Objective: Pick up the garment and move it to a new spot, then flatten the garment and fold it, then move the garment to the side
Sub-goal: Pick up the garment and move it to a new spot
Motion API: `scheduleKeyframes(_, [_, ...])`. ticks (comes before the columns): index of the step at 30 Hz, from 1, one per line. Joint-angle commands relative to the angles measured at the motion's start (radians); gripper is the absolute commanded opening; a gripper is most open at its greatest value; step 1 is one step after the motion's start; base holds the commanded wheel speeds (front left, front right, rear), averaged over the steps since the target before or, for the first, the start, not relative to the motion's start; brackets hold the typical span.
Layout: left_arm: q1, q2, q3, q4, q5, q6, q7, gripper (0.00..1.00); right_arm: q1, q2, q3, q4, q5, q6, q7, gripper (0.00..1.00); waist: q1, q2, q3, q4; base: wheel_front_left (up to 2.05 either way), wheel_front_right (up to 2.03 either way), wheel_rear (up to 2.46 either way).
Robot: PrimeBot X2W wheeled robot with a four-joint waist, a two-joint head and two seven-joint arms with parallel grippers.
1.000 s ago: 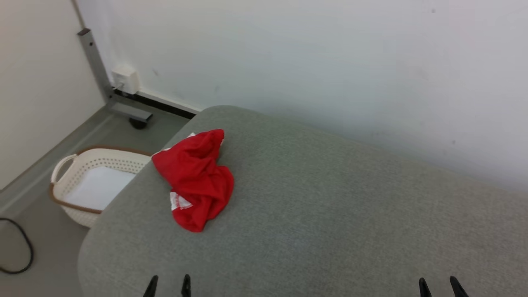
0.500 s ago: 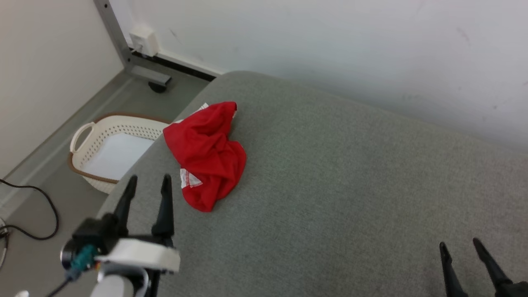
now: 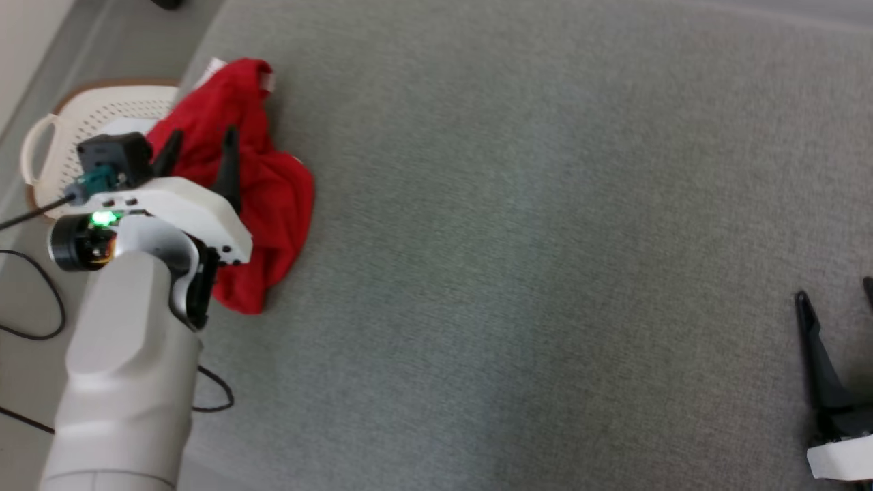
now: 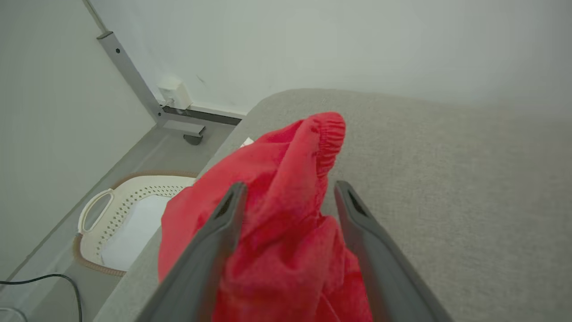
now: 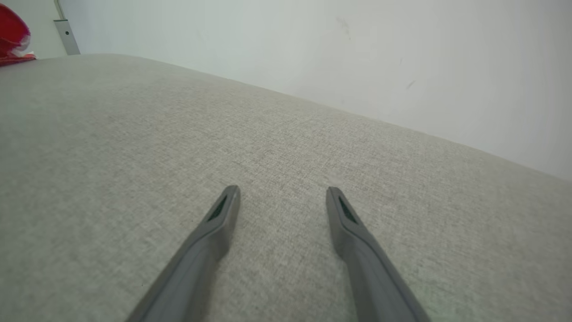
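A grey fabric surface (image 3: 518, 239) runs to a white wall (image 4: 313, 40), with a cream basket (image 4: 125, 197) on the floor (image 4: 147, 152) by its corner. The crumpled red garment (image 3: 276, 198) lies near that corner under the left gripper (image 3: 202, 133), whose fingers stand apart with red cloth showing between them. The right gripper (image 5: 280, 190), also spread, hovers well apart from it.

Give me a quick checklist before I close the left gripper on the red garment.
1. Left gripper open: ok, fingers spread wide.
2. Cloth between its fingers: ok, the red garment bulges up between them in the left wrist view.
3. Fingertips deep enough for a firm pinch: cannot tell.
4. Garment fully on the grey surface: cannot tell, it lies at the edge beside the basket.
5. Right gripper out of the way: ok, open over bare surface, far from the garment.
6. Room to set it down: ok, bare surface to the garment's right.
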Motion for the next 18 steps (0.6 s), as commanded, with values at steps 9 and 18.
scheduleKeyframes(9, [-0.103,0.071,-0.019,0.317,0.034,0.055,0.091,0.00,0.005,0.000,0.005,0.054,0.014,-0.007,0.044,1.00,-0.0003,0.0001,0.053,-0.092,0.00,0.00,0.00])
scheduleKeyframes(18, [-0.188,0.113,-0.018,0.304,0.020,0.000,-0.032,0.00,0.022,0.067,0.028,0.108,0.046,-0.004,0.006,1.00,-0.0003,0.0001,-0.093,-0.127,0.00,0.00,0.00])
